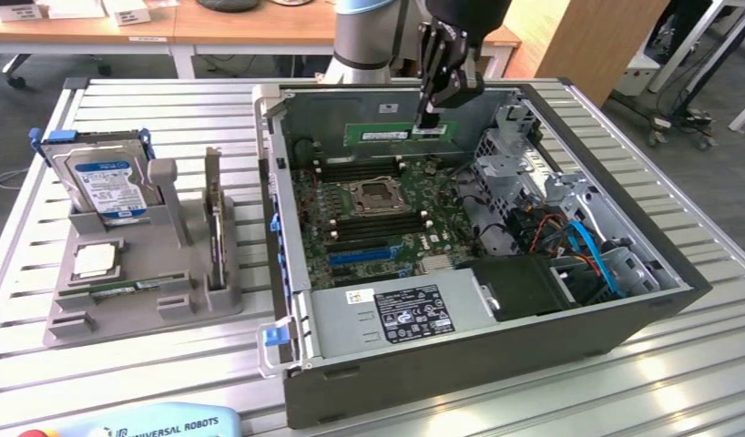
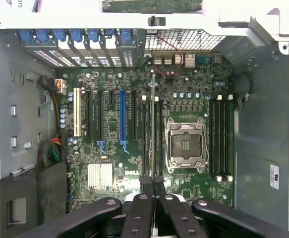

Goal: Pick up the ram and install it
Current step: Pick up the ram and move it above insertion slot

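The ram (image 1: 385, 135) is a long green stick with a white label, held level above the far side of the open computer case (image 1: 302, 355). My gripper (image 1: 430, 120) is shut on it near one end. In the wrist view the ram (image 2: 153, 124) appears edge-on as a thin line running out from between my shut fingertips, gripper (image 2: 153, 184). It hangs over the motherboard (image 2: 109, 148), in line with the black memory slots (image 2: 146, 134) beside the empty processor socket (image 2: 186, 144). It is well above the board, apart from it.
A grey holder (image 1: 166, 300) at the exterior view's left carries a blue-labelled hard drive (image 1: 106, 182) and a square silver processor chip (image 1: 93, 259). Inside the case are the power supply (image 1: 397, 314), a metal drive cage (image 1: 531, 173) and blue cables (image 1: 591, 250).
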Robot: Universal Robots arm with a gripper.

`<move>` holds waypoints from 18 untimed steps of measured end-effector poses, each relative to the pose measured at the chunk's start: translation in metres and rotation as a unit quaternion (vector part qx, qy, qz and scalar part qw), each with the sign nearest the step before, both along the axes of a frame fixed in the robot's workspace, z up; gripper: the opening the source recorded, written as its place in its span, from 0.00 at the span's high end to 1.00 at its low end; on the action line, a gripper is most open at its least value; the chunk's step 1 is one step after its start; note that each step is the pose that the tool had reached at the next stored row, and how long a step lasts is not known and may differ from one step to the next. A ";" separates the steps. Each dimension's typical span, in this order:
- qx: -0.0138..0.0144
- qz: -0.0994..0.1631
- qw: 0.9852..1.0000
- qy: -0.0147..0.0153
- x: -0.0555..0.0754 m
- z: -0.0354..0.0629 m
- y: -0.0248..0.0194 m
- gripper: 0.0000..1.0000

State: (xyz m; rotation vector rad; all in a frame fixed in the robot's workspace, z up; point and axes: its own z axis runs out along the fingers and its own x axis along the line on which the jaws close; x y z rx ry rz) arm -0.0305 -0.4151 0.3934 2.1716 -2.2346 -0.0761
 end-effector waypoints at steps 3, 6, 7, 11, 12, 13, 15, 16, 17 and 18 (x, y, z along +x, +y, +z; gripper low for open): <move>0.000 0.000 1.000 0.000 0.000 -0.0025 0.0003 0.89; 0.000 0.000 1.000 0.000 0.000 -0.0044 0.0005 0.89; -0.001 0.001 1.000 0.000 0.000 -0.0050 0.0005 0.89; -0.001 0.005 1.000 0.000 0.000 -0.0067 0.0005 0.89; -0.001 0.007 1.000 0.000 0.000 -0.0071 0.0005 0.89; -0.001 0.009 1.000 0.000 0.000 -0.0074 0.0005 0.89; -0.001 0.014 1.000 0.000 0.000 -0.0077 0.0005 0.89; -0.001 0.016 1.000 -0.001 0.000 -0.0079 0.0005 0.89; -0.001 0.017 1.000 -0.001 0.000 -0.0082 0.0005 0.89; -0.001 0.017 1.000 -0.001 0.000 -0.0084 0.0005 0.89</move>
